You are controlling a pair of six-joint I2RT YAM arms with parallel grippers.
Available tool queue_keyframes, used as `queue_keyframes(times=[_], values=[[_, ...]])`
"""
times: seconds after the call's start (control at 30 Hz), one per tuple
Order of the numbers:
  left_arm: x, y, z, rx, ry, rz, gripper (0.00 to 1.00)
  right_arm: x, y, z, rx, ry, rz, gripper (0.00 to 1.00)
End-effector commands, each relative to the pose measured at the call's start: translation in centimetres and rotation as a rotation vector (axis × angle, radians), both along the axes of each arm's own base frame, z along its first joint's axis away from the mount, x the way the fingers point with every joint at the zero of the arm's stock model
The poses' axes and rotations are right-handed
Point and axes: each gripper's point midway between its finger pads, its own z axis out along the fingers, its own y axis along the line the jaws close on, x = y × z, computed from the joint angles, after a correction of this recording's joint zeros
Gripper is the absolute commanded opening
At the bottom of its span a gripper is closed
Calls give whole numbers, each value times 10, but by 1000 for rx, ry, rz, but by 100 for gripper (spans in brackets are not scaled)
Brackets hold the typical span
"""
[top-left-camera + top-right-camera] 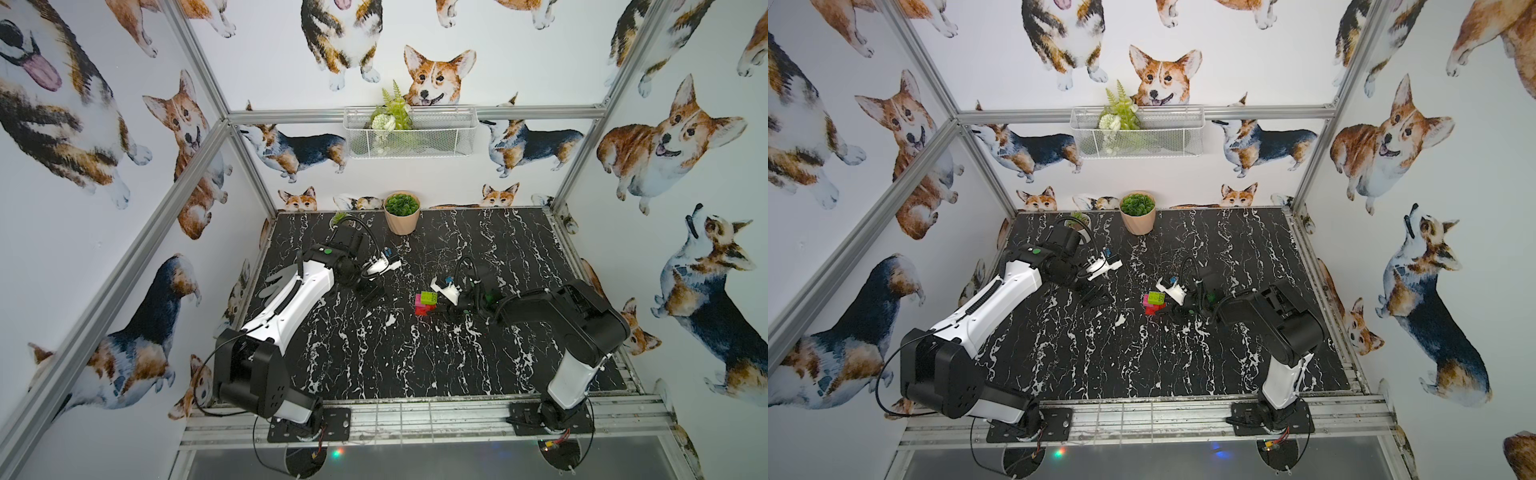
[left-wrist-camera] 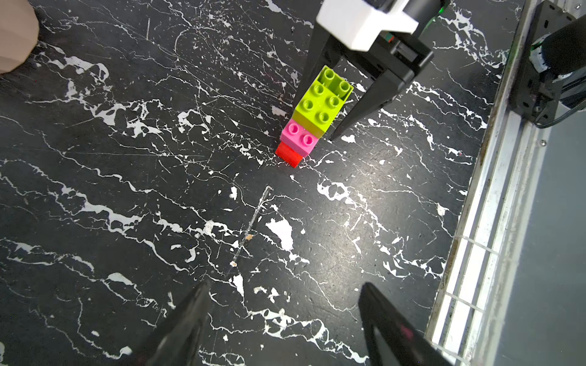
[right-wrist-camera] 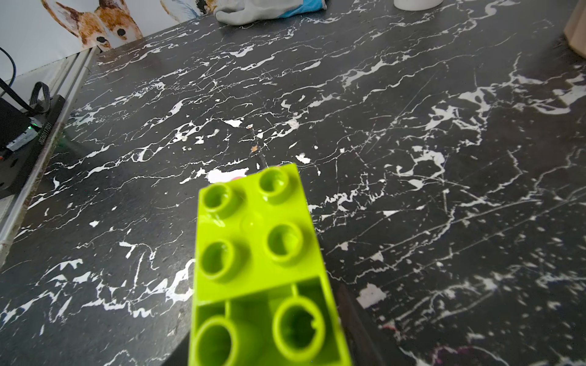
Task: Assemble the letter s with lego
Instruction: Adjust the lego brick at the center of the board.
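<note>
- Three colours show in the lego stack (image 1: 424, 304): green brick (image 2: 320, 104) on top, pink brick (image 2: 299, 139) under it, red brick (image 2: 288, 155) lowest. They are joined in steps and stand on the black marble table (image 1: 374, 353) near its middle. Any more red ones are hidden.
- Main risk: the stack looks tall on a small foot. A push from one finger before the other lands would likely tip it or skid it across the slick top.
- Second risk: if the squeeze catches only the green brick, a lift could pull it off the pink one and undo the S.
- Third risk: the green brick overhangs toward the wrist, so an off-centre grip could twist the stepped joints apart.
- Fourth risk: the fingertips sit low, so going lower may scrape the table.
- Right gripper (image 1: 436, 308): the arm reaches low across the table from its base, with the wrist about level, and comes at the stack from the side. The left wrist view shows a black finger on each side of the green brick, very close. I can't tell if they are clamped or just beside it.
- In the right wrist view the green brick (image 3: 257, 247) fills the lower middle, and the bricks under it are hidden.
- Left gripper (image 2: 285, 285): the arm is stretched forward with the wrist tipped down. The fingers are apart with nothing between them, over bare table and well apart from the stack, too far to steady it.
</note>
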Motion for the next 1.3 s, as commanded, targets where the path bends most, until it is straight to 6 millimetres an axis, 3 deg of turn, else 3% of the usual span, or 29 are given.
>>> queue_keyframes(times=[0.0,0.47,0.63,0.9,1.0,1.27], values=[[-2,-3,0,-16,19,-11,77,7,5,8,20,-41,-6,54],[0,-5,0,-26,27,-12,77,11,11,8,26,-42,-24,43],[0,-6,1,-33,26,-9,77,9,12,7,28,-42,-19,34],[0,-8,4,-50,25,-3,78,7,15,17,63,-17,-21,27],[0,-7,4,-45,28,2,78,5,17,28,103,75,-41,26],[1,0,8,-60,19,37,78,-27,27,42,183,602,-21,29]])
